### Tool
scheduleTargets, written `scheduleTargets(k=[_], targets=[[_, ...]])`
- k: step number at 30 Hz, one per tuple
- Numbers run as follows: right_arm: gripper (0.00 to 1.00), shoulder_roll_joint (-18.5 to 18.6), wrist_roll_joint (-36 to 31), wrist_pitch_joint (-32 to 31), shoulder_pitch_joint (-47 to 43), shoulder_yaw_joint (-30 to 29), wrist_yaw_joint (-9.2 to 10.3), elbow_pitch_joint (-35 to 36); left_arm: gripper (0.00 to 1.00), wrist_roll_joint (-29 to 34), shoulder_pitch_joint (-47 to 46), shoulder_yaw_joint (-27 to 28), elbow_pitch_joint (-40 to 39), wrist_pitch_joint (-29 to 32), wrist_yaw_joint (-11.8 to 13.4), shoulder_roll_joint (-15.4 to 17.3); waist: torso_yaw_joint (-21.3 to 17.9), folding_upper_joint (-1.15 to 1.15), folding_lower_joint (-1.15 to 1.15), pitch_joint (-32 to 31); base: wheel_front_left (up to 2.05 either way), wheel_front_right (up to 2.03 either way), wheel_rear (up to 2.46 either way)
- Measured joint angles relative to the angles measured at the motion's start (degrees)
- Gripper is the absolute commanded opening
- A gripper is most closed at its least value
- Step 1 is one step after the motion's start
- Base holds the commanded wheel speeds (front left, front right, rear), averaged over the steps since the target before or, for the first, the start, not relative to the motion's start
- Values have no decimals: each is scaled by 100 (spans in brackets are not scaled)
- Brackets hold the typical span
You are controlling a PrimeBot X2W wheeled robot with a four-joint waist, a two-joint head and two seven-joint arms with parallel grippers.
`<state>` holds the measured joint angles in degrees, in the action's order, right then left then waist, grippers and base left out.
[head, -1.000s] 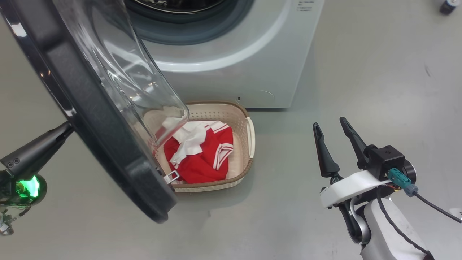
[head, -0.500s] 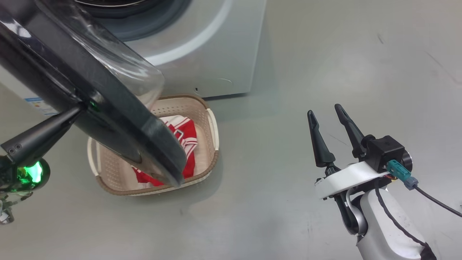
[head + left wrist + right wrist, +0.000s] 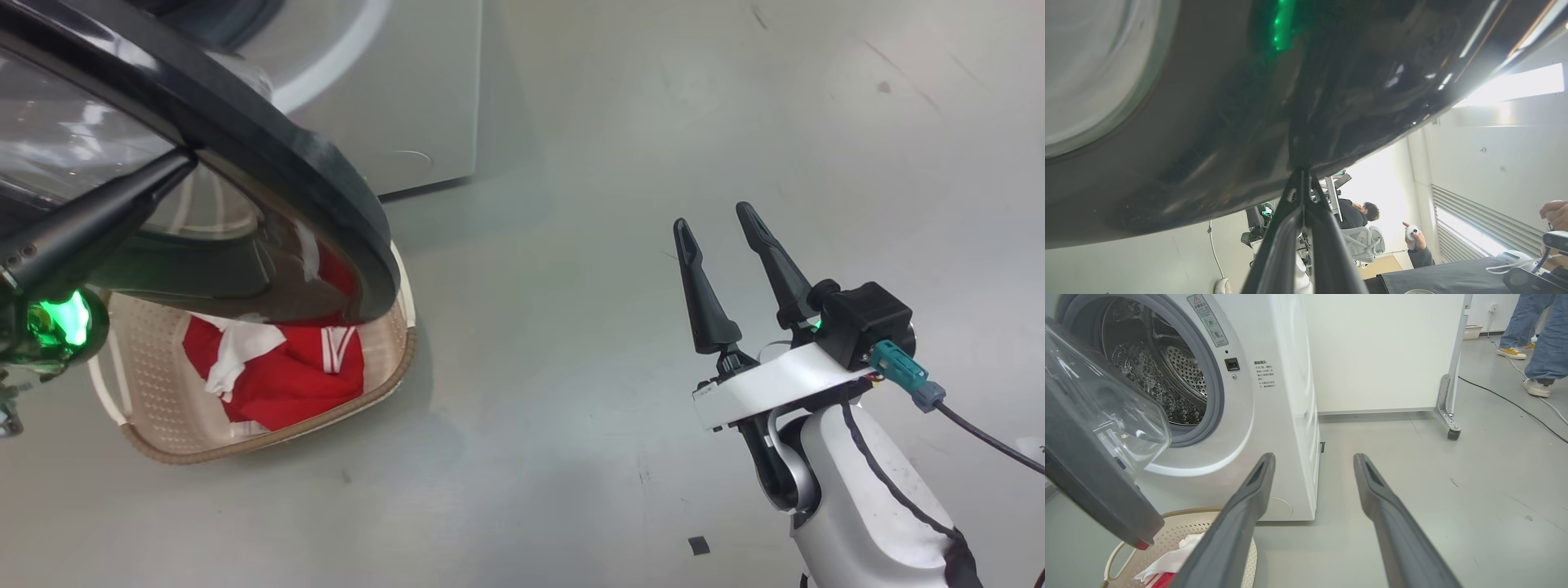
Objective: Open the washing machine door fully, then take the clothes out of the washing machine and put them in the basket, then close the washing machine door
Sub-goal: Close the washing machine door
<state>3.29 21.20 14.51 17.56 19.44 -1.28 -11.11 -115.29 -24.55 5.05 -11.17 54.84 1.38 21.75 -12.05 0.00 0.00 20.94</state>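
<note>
Big and white on the far left stands the washing machine (image 3: 1274, 416), its grey-ringed mouth uncovered and the perforated steel drum showing inside. To its right is a white panel on castors (image 3: 1384, 355), with a person's legs (image 3: 1543, 335) in jeans beyond it at the far right.

Now the washing machine door (image 3: 269, 155): it stands partway open, swung out toward the near side. Its glossy black rim and bulging glass bowl hang right over the basket (image 3: 245, 445). That basket sits on the grey floor (image 3: 571, 457) just in front of the machine, its far half hidden under the door.

Inside it lie the clothes (image 3: 286, 380), red with white stripes and a white patch, heaped around the middle.

And here's the left gripper (image 3: 184, 159): fingers clenched tight together with nothing between them. Their tips press against the outer face of the door's black rim, above the clothes and clear of them. A green light glows at its wrist.

Over on the right, the right gripper (image 3: 714, 216) hangs above bare floor, well apart from basket and door. Its fingers are spread wide, holding nothing and pointing toward the far side.
</note>
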Motion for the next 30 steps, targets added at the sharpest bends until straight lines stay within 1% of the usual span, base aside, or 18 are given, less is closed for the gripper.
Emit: scheduleTargets(k=[6,8,9,13,23,25,26,30], targets=[[100,-1,109,0,88,109,89,120,0,64,-377,-34,164,-120,250,54,-257,0,0,188,0,0,0],[100,-1,121,0,88,129,91,127,0,88,-442,-34,191,-160,264,64,-295,0,0,223,0,0,0],[100,-3,181,0,89,168,97,142,0,186,-589,-25,282,-230,316,73,-372,0,0,290,0,0,0],[100,-3,288,0,94,238,118,179,0,246,-905,-22,441,-359,390,85,-520,0,0,419,0,0,0],[100,-9,396,0,214,336,203,277,0,307,-1652,-29,1020,-753,487,52,-824,0,0,689,0,0,0],[100,-9,396,0,214,333,208,277,0,321,-1714,-52,1087,-762,487,36,-843,0,0,708,0,0,0],[100,-9,396,0,214,334,249,276,0,337,-1763,-81,1138,-780,487,24,-859,0,0,725,0,0,0],[100,-9,399,0,216,344,296,276,0,337,-1923,-153,1341,-806,489,-19,-895,0,0,767,0,0,0]])
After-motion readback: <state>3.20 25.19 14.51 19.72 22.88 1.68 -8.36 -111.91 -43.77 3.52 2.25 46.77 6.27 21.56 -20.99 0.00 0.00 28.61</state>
